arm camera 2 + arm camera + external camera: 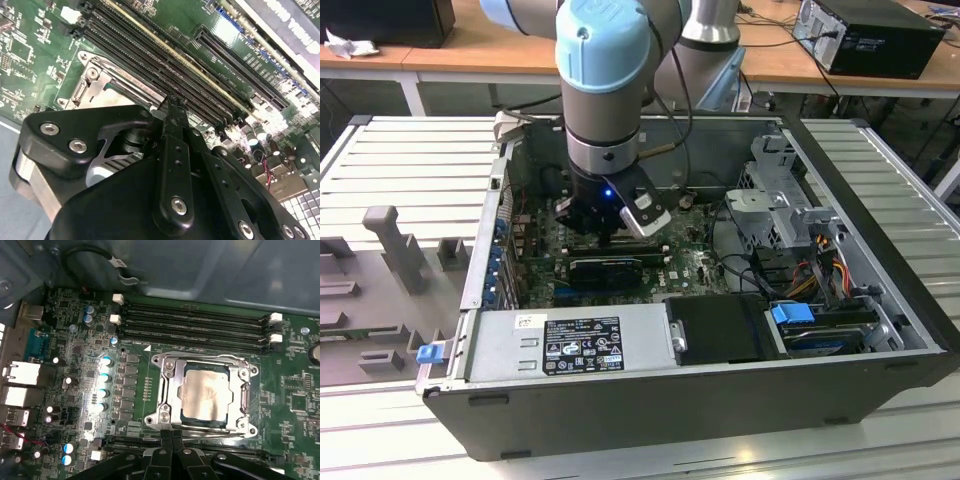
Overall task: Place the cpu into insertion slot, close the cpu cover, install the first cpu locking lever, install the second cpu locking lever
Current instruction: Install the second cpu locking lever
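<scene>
**A:** What did the scene show at that moment?

**B:** An open computer case [720, 400] lay on a ribbed metal table [400, 160]. One robot arm reached down into it, and its gripper [610, 225] hung low over the green circuit board [70, 340], near the middle of the case.

**A:** Where was the cpu?

**B:** In the first wrist view the cpu [205, 392], a pale silvery square, already lay in the insertion slot [176, 371]. The cpu cover [167, 410], a shiny metal frame, was down around it, its window showing the chip's face. Long black memory slots [195, 322] ran along the far side of the socket.

**A:** And the gripper?

**B:** Its two black fingers [172, 440] were pressed together with no gap between them, holding nothing I could make out. Their tips sat at the near edge of the cover, touching it or just above; I couldn't tell which. In the second wrist view the fingertips [172, 107] met right at the socket's edge.

**A:** Which step was that, in your judgement?

**B:** Probably one of the locking levers. I couldn't tell whether either lever was latched. Doing it well would have meant pushing squarely on the thin lever wire, keeping the tips off the chip's face, and pressing gently enough not to flex the board.
</scene>
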`<action>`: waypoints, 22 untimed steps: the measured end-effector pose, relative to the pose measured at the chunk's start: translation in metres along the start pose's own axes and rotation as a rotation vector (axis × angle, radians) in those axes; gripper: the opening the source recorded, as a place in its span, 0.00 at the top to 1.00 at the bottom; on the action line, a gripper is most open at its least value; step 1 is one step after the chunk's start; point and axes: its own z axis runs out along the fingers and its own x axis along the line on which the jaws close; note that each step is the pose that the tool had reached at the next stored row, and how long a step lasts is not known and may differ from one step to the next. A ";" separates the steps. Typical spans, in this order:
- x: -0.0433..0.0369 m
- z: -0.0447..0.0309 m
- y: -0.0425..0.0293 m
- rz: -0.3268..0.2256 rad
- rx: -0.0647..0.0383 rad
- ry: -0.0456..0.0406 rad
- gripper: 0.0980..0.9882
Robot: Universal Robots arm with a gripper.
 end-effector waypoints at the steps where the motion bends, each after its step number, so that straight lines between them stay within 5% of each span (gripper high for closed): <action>1: 0.0003 0.0011 -0.0007 -0.001 -0.003 -0.0003 0.99; 5: 0.0050 0.0027 -0.0098 -0.003 -0.035 -0.0032 0.99; 8: 0.0106 0.0038 -0.0147 -0.004 -0.079 -0.0074 0.99; 11: 0.0113 0.0067 -0.0180 -0.004 -0.096 -0.0090 0.99; 13: 0.0132 0.0077 -0.0189 -0.005 -0.122 -0.0115 0.99; 19: 0.0157 0.0122 -0.0197 -0.005 -0.166 -0.0160 0.99; 22: 0.0174 0.0140 -0.0198 -0.005 -0.175 -0.0170 0.99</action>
